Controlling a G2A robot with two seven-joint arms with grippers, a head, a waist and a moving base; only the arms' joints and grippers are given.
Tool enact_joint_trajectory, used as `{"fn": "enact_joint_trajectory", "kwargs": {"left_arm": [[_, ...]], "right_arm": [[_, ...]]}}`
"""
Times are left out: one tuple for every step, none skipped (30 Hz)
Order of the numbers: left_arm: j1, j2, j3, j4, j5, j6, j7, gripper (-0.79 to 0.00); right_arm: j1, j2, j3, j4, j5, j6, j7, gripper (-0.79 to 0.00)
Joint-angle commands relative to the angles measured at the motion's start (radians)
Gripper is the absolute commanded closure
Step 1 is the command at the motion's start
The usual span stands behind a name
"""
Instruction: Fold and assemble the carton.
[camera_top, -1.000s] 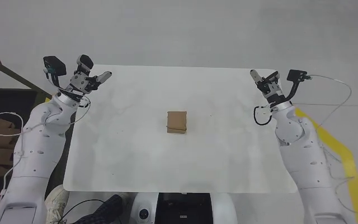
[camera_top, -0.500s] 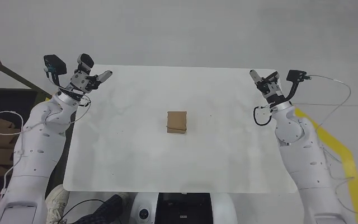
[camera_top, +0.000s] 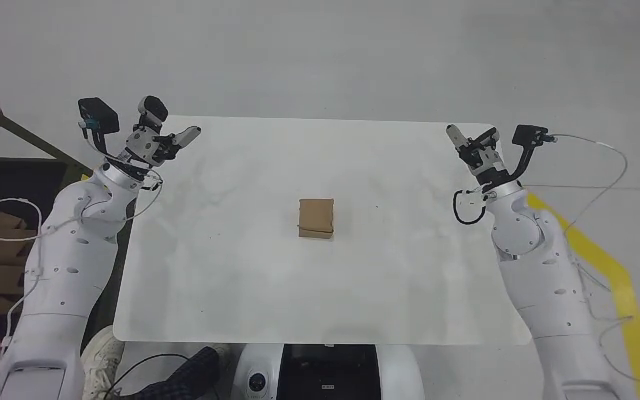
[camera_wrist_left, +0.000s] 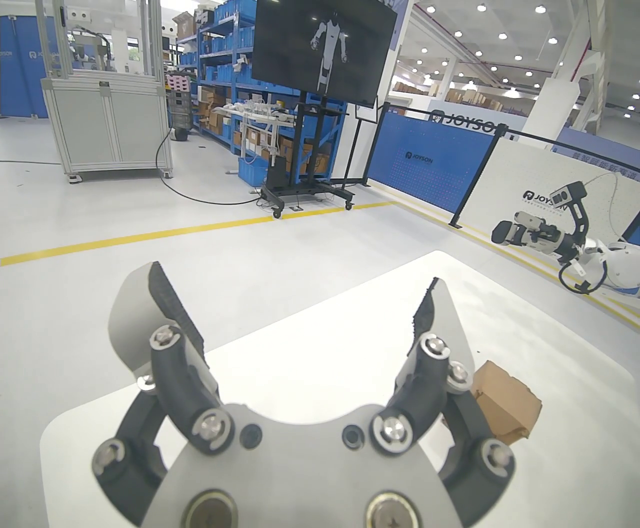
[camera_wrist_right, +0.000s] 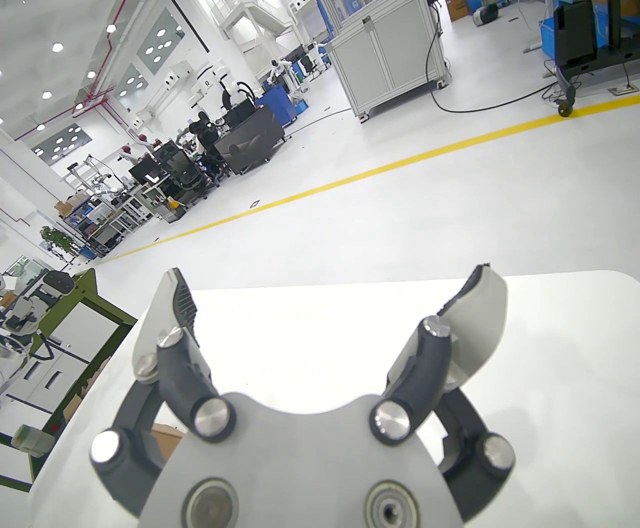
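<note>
Resting untouched, the carton (camera_top: 316, 217) sits on the table (camera_top: 400, 280).

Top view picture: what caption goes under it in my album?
Brown carton sits at the table centre, left tool and right tool open at far corners.

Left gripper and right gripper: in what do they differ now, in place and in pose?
The left gripper hangs over the table's far left corner, the right gripper over its far right corner. The left gripper points inward to the right, the right gripper inward to the left. Both are open, empty and well apart from the carton at mid-table.
</note>
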Motion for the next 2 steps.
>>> {"fn": "enact_joint_trajectory", "kwargs": {"left_arm": [[0.000, 0.000, 0.000, 0.000, 0.000, 0.000, 0.000, -0.784], [0.000, 0.000, 0.000, 0.000, 0.000, 0.000, 0.000, -0.784]], "right_arm": [[0.000, 0.000, 0.000, 0.000, 0.000, 0.000, 0.000, -0.785], [0.000, 0.000, 0.000, 0.000, 0.000, 0.000, 0.000, -0.785]]}}
